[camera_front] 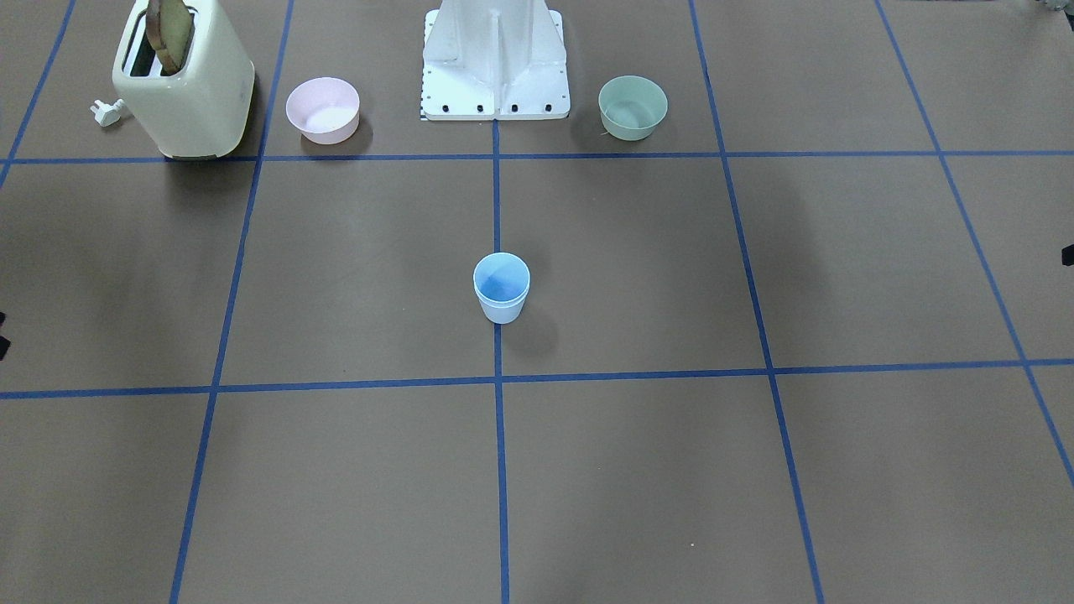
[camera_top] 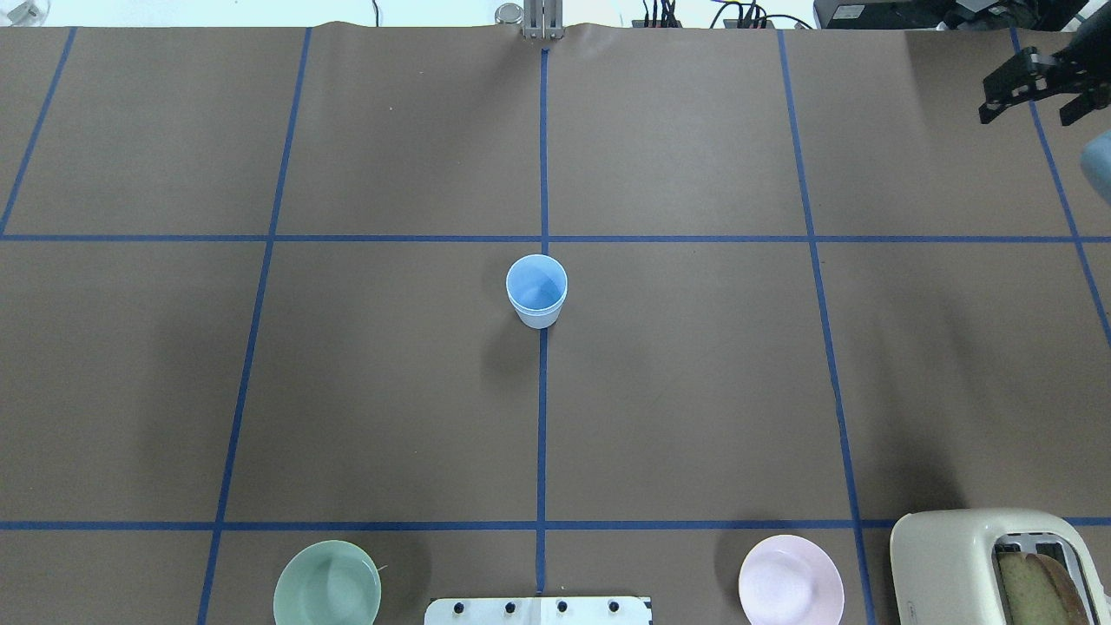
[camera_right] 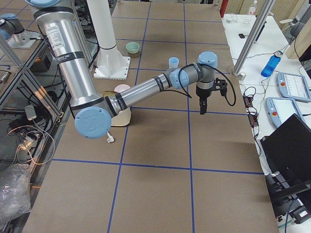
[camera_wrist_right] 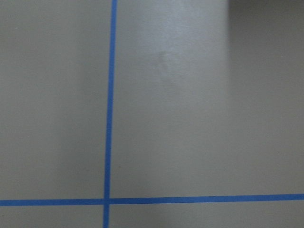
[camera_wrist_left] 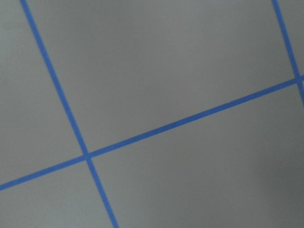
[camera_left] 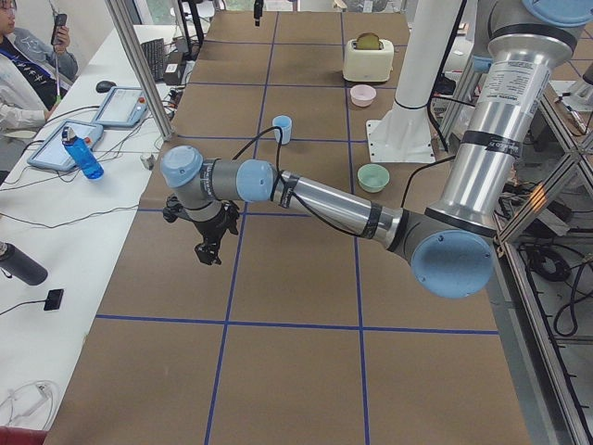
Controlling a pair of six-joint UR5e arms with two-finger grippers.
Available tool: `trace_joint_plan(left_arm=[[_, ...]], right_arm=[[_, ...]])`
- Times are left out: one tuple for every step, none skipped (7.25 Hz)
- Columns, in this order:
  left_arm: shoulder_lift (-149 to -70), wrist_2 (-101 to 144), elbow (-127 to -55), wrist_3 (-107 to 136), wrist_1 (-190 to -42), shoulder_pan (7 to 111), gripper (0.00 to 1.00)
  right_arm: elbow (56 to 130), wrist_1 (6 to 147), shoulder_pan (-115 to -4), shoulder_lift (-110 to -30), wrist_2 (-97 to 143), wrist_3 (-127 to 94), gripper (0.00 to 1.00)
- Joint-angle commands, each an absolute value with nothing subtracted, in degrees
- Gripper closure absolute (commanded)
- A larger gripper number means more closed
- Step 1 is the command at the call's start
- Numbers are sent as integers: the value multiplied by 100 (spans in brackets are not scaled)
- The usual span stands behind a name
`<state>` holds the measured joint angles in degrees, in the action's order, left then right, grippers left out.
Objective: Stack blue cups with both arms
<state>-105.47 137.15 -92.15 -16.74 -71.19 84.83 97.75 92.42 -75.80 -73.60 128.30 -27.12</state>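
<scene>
Cups (camera_top: 536,291) upright, look nested, stack seems done | right arm (camera_right: 146,90) jaws apart, well right of cups | left arm (camera_left: 324,199) well left, jaws: cannot tell | I judge neither nearer.

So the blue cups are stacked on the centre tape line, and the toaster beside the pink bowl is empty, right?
No: the toaster holds a slice of bread, as the exterior front-facing view shows. The rest stands: blue cups stacked, pink bowl beside the toaster.
</scene>
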Motion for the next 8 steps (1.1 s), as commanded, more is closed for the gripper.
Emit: trace_joint_plan(left_arm=[[-10302,13702,-9202,-1802,-7040,8587,3],[-10179,13702,-9202,-1802,-7057,8587,3],[-10091,13702,-9202,-1793,-7032,8587,2],[-9977,13702,-9202,-1758,-7023,8587,2],[-9880,13693,-9211,-1723,-7022,8587,2],[-9757,13711,-9246,-1714,-7040,8587,2],[-9704,13720,-9255,-1714,-7040,8587,2],[-9694,13720,-9255,-1714,-7040,8587,2]], right_arm=[[9738,9290,-8285,-8100,13051,-1465,0],[9738,9290,-8514,-8408,13052,-1050,0],[9773,9290,-8621,-8672,13060,-976,0],[9834,9281,-8718,-8858,13061,-967,0],[9861,9273,-8780,-8981,13061,-967,0],[10001,9272,-8780,-9104,13061,-967,0],[10089,9272,-8780,-9175,13061,-967,0],[10099,9281,-8780,-9176,13061,-967,0]])
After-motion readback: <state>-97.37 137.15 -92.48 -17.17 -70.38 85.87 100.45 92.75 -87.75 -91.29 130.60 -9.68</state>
